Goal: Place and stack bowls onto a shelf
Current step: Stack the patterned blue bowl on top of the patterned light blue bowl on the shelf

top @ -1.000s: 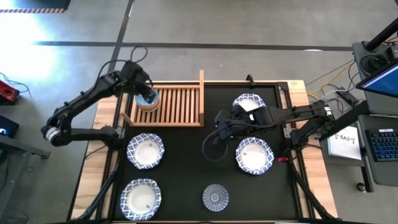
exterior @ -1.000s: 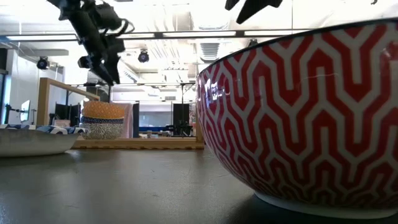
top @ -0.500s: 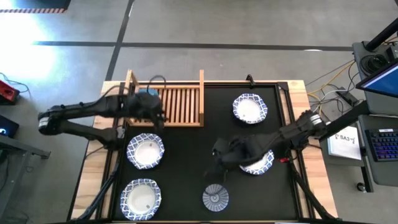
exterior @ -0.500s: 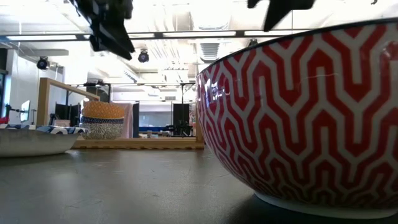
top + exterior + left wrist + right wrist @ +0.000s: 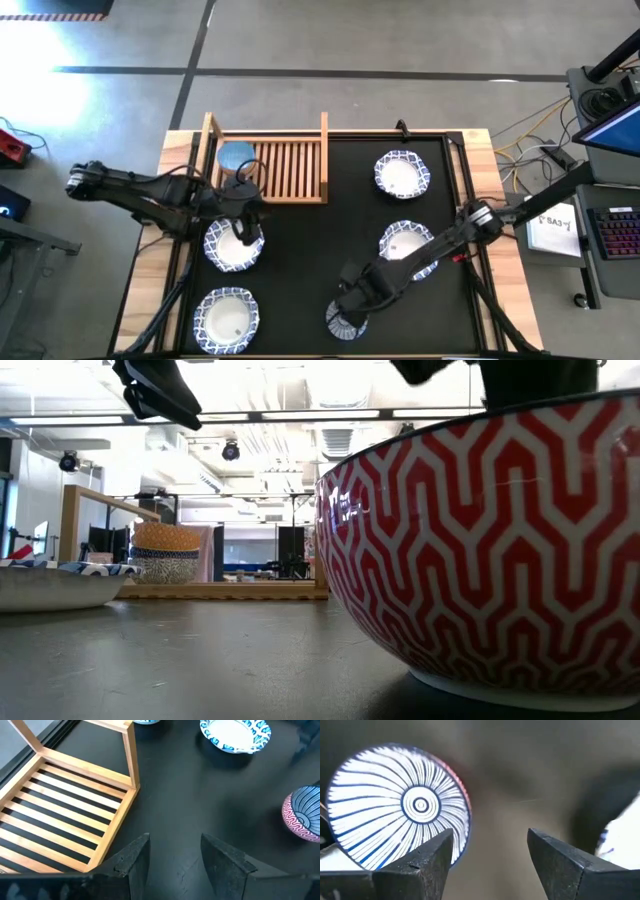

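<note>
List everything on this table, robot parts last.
shelf: one, light wood, left part of the table.
stacked small bowls: two, yellow over blue-patterned, at the shelf's left end.
wide bowls: four, white with blue rims, two left, two right.
radial bowl: one, blue-white inside, red outside, on the mat between the pairs.
mat: one, black, covering the table.
left pincer: open, empty, over a left wide bowl.
right pincer: open, empty, at the radial bowl.

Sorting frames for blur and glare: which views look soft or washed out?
Right wrist view: background smeared, radial-pattern bowl fairly crisp. Low view: ceiling lights blown out, red bowl looms oversized. High view: glare on the floor at upper left. Left wrist view: sharp on the shelf.
</note>
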You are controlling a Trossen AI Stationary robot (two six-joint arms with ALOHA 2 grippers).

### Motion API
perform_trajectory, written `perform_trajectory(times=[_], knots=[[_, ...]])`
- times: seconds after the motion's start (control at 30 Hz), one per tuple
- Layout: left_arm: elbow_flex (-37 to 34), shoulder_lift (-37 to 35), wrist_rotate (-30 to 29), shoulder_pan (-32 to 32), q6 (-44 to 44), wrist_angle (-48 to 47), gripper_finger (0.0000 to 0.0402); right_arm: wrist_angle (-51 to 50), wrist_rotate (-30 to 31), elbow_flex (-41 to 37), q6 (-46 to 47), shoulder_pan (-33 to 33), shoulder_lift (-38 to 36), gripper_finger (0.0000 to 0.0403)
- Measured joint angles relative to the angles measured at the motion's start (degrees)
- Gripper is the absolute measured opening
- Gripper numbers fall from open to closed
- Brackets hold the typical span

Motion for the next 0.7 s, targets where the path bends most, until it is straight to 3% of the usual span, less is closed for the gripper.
perform_trajectory(times=[0.17, 0.7], knots=[[0.00, -0.02, -0.09, -0.36, -0.61, 0.05, 0.0157, 2.97, -2.72, 0.00, -1.38, 0.30, 2.37, 0.0242], [0.00, 0.35, -0.11, -0.33, -0.44, 1.02, 0.0157, 7.09, -2.22, 0.00, -7.09, 0.27, 7.03, 0.0217]])
